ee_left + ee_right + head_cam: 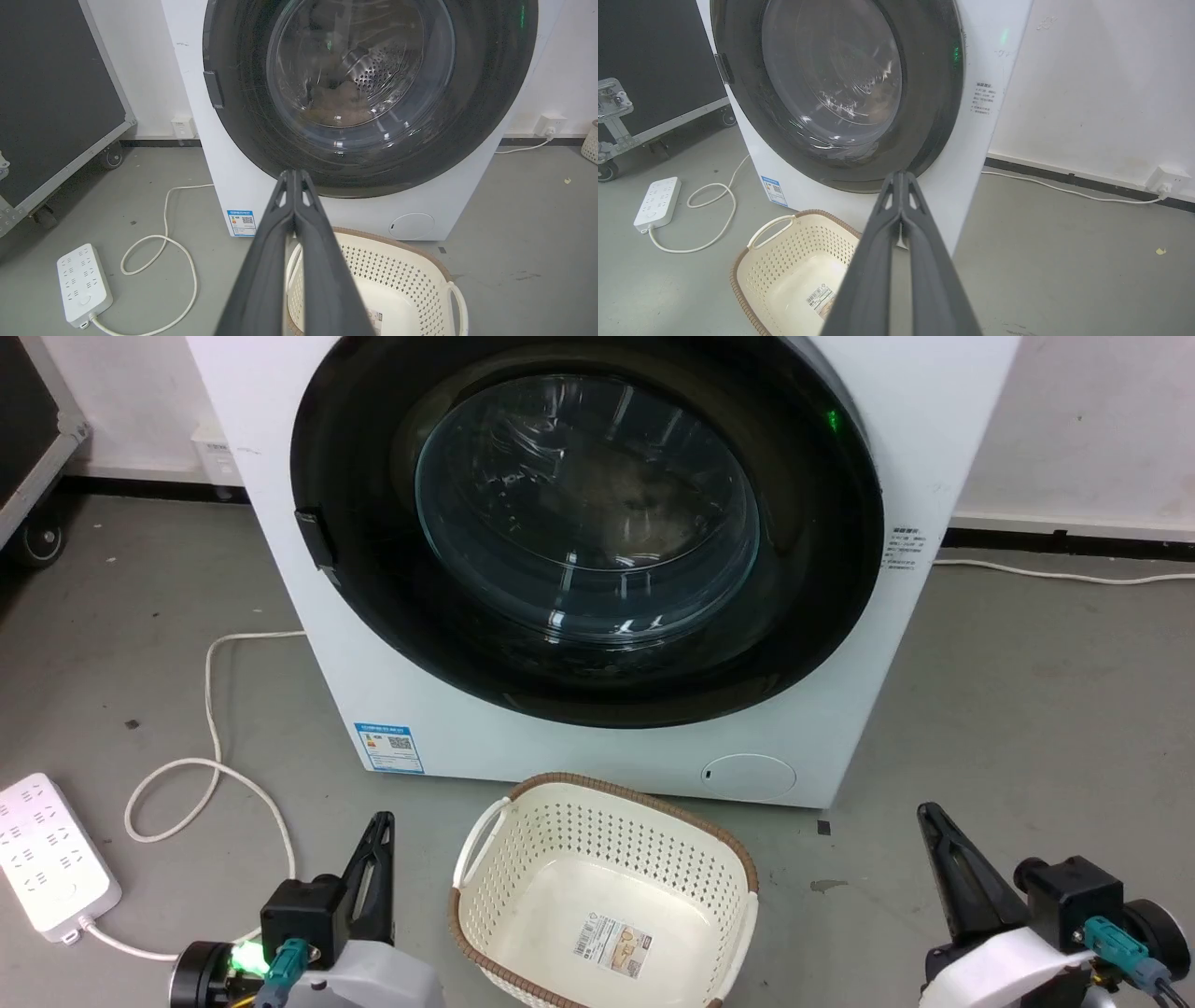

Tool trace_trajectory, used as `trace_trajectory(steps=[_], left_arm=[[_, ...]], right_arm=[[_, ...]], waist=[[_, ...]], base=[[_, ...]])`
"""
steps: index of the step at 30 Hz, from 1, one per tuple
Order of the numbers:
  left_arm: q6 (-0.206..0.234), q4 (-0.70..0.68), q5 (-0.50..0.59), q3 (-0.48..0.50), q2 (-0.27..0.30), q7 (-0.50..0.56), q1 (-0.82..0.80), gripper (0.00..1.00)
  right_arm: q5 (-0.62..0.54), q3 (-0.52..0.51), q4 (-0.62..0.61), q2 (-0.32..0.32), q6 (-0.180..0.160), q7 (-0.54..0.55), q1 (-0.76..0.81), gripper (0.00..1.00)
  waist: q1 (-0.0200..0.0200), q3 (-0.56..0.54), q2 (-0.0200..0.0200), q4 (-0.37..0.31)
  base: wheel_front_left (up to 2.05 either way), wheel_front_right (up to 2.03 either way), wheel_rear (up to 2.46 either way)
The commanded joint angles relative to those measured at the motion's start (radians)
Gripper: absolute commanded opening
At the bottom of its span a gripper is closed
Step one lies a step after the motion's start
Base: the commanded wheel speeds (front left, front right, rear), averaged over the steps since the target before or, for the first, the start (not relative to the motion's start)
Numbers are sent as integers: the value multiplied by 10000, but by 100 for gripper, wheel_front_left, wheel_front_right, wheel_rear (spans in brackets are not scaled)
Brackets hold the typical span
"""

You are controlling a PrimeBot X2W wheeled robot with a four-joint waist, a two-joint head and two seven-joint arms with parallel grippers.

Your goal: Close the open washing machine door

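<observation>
Large round black-framed glass door is sitting flush on the white boxy front-loading washing machine, far centre; closing looks done, next move: latch check only. Left gripper and right gripper are hovering near, jaws pressed together, empty. Blue-white QR label, lower left: print unreadable.

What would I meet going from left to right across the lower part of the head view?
First the white power strip, then the left hand, the cream laundry basket, the right hand.
</observation>
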Motion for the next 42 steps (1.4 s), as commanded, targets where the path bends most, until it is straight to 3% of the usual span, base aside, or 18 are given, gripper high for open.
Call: trace_trajectory(steps=[1, 42], left_arm=[[-29, -53, 78, 39, -28, 57, -107, 0], [-58, -392, 390, 551, -130, 791, -166, 0]], right_arm=[[-77, 13, -91, 58, -5, 37, -79, 0], [-231, 135, -363, 85, -7, 672, -114, 0]], waist=[[0, 2, -1, 2], [0, 88, -1, 70]], base=[[0, 0, 0], [0, 0, 0]])
